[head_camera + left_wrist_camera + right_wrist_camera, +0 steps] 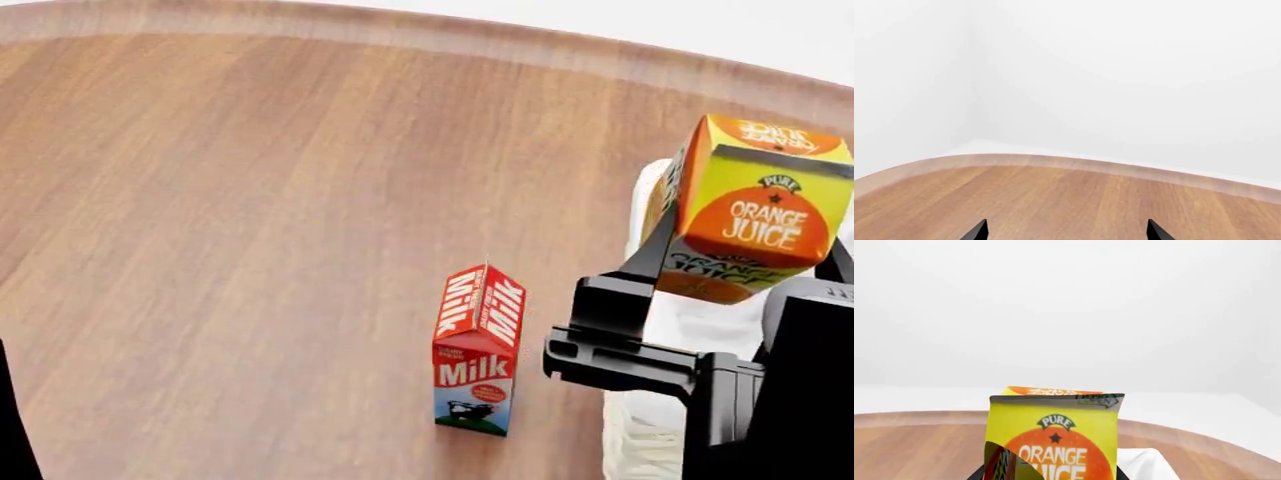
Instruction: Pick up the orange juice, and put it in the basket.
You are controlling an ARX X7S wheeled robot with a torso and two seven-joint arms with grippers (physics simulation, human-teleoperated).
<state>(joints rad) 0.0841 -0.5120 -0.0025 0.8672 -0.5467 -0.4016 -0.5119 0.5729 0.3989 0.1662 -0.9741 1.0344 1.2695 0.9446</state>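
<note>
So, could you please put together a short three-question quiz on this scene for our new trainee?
1. True or false: the milk carton stands upright on the table.
2. Which arm holds the orange juice? A) left B) right
3. Fill in: the lifted carton hangs over the white-lined ____.

Key:
1. True.
2. B; the right gripper is clamped on it, while the left gripper is open with bare fingers.
3. basket.

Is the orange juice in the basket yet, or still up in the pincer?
Not in yet. The orange juice is held tilted in the right pincer, in the air above the basket.
</note>
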